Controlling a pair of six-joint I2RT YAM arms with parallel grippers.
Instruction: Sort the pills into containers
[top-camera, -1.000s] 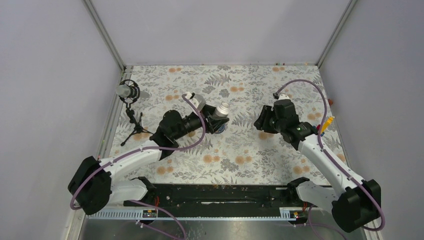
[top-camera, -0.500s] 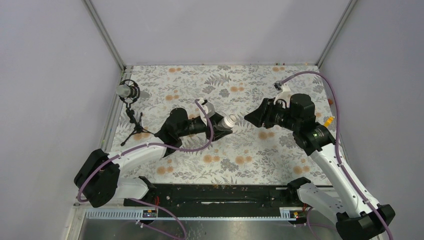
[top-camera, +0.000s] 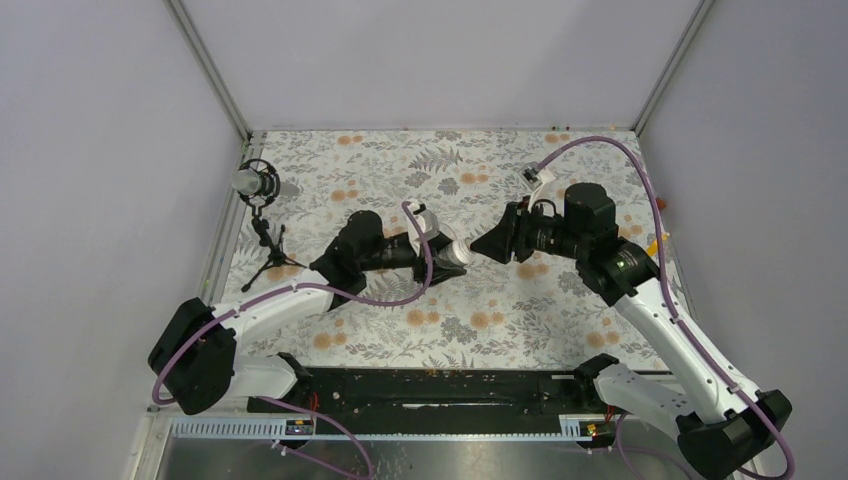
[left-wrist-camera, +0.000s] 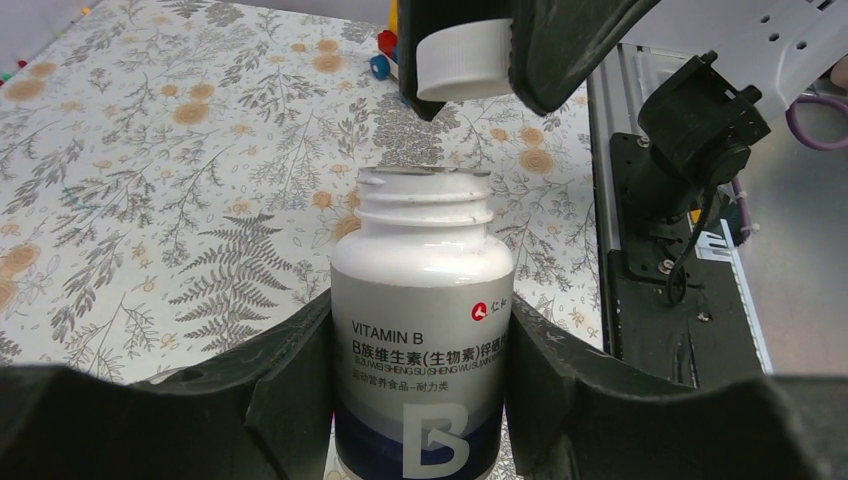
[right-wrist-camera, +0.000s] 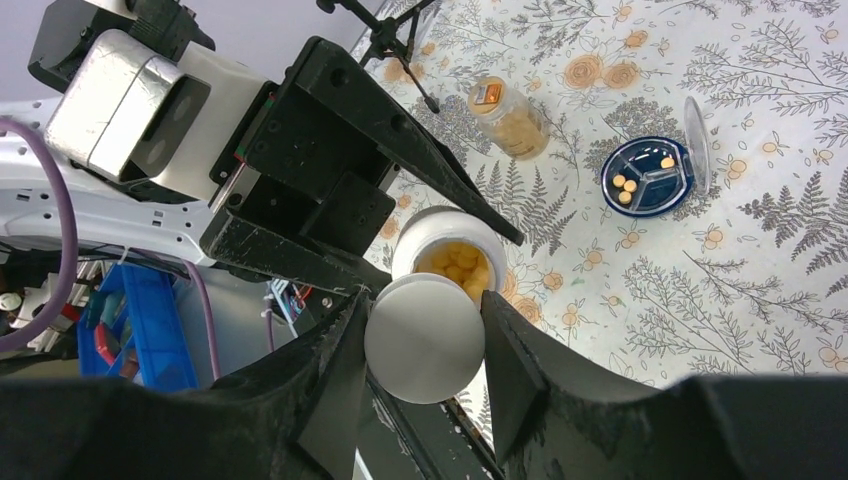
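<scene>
My left gripper (left-wrist-camera: 420, 322) is shut on a white Vitamin B bottle (left-wrist-camera: 421, 290) with a dark blue lower label. The bottle's threaded mouth is uncovered, with yellow pills (right-wrist-camera: 460, 262) showing inside. Its white cap (right-wrist-camera: 425, 338) sits between the fingers of my right gripper (right-wrist-camera: 425, 322), a short gap beyond the mouth. In the top view the left gripper (top-camera: 440, 250) and right gripper (top-camera: 484, 247) meet nose to nose above mid-table. An amber bottle (right-wrist-camera: 508, 118) of pills stands upright. A round blue divided case (right-wrist-camera: 650, 178), its clear lid open, holds a few orange pills (right-wrist-camera: 625, 183).
A small microphone on a tripod (top-camera: 262, 192) stands at the table's left side. Colourful small pieces (top-camera: 655, 243) lie by the right edge. A black rail (top-camera: 430, 385) runs along the near edge between the arm bases. Grey walls close in three sides.
The two grippers have closed the gap between them. The left one swung the bottle a little toward the near edge. The right one rose and moved left with the cap.
</scene>
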